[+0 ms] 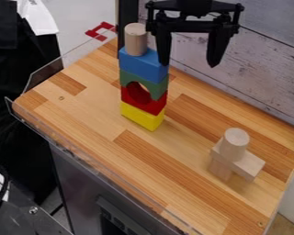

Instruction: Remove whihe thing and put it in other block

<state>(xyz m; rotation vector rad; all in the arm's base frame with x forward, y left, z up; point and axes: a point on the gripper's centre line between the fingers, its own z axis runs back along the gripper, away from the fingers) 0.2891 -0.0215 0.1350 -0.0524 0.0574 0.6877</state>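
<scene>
Cylinders top stacks on wooden table near wall.

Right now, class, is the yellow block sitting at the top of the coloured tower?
No, the yellow block is at the bottom, on the wooden table, with the red block directly above it.

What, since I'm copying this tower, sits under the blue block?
A green arch, then a red notched block and a yellow block; the underside of the blue block is covered.
</scene>
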